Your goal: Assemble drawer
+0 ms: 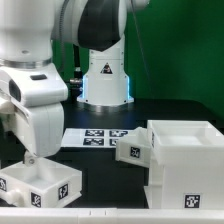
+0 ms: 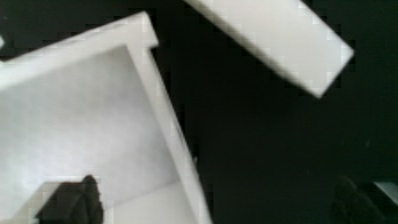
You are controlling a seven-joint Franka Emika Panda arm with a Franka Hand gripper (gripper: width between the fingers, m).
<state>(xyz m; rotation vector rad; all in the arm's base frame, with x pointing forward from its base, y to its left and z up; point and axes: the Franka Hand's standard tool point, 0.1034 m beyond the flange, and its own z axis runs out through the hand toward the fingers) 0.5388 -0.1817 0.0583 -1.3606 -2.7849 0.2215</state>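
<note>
A white open-top tray (image 1: 40,185) with tags on its sides lies at the exterior view's lower left. My gripper (image 1: 30,162) is right over it, at its rim. In the wrist view my gripper (image 2: 217,203) is open. One dark finger (image 2: 71,200) is inside the tray (image 2: 71,120) and the other, faint against the dark table, is outside it, with the tray's side wall (image 2: 164,140) between them, apart from both. The cube-shaped casing (image 1: 190,165) stands at the right. A second tagged white part (image 1: 135,150) sits against its left side.
The marker board (image 1: 95,137) lies flat on the black table behind the parts. The robot base (image 1: 105,75) stands at the back centre. A white slab (image 2: 276,40) crosses the far corner of the wrist view.
</note>
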